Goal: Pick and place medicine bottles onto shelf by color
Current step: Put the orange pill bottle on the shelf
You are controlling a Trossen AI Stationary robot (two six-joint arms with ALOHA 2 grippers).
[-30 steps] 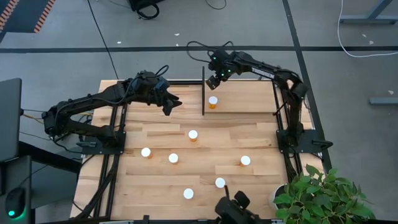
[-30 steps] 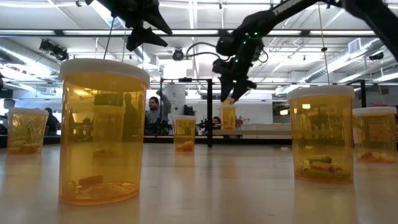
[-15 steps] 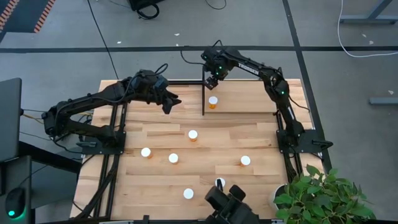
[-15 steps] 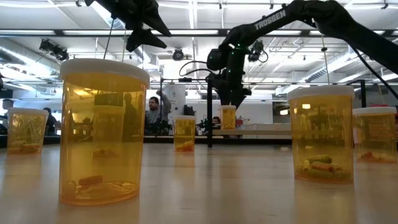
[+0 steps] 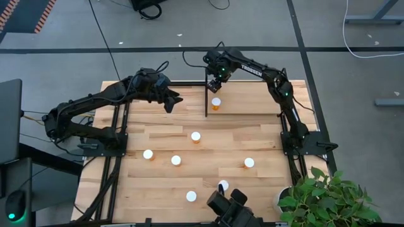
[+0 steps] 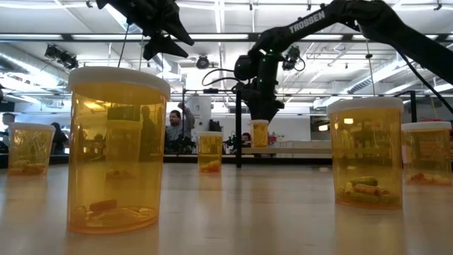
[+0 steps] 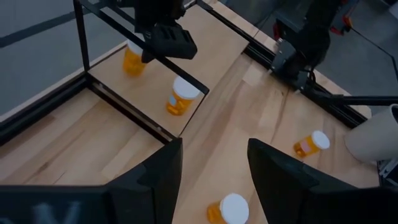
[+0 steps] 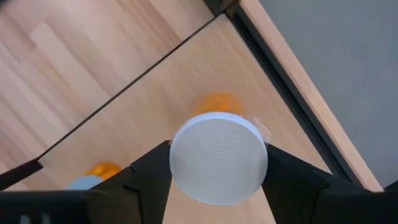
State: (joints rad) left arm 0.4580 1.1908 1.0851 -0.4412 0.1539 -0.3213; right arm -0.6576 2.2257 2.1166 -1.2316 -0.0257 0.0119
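My right gripper (image 5: pixel 215 78) hangs over the far left corner of the shelf (image 5: pixel 252 101), shut on a medicine bottle (image 7: pixel 132 59) with a white cap (image 8: pixel 217 165). A second bottle (image 5: pixel 216 103) stands upright on the shelf just nearer. Several more bottles stand on the tabletop, among them one in the middle (image 5: pixel 196 136) and one toward the right (image 5: pixel 249 162). Above the table's far left part, left of the shelf, my left gripper (image 5: pixel 172 104) is open with nothing between its fingers (image 7: pixel 161 180). My right gripper pinches the bottle's white cap by its rim (image 8: pixel 177 165), one finger on each side. The fingers come from above and point steeply down. The bottle hangs upright below them; whether its base touches the shelf, I cannot tell.
A black upright post (image 5: pixel 206 94) stands at the shelf's left edge, beside my right gripper. Black frame bars run along both table sides. A potted plant (image 5: pixel 322 195) sits at the near right corner. People (image 6: pixel 173 127) show in the room behind.
My right gripper has carried its bottle a little down, tipping from a slant until it points almost straight down. The bottle on the shelf has stayed in place.
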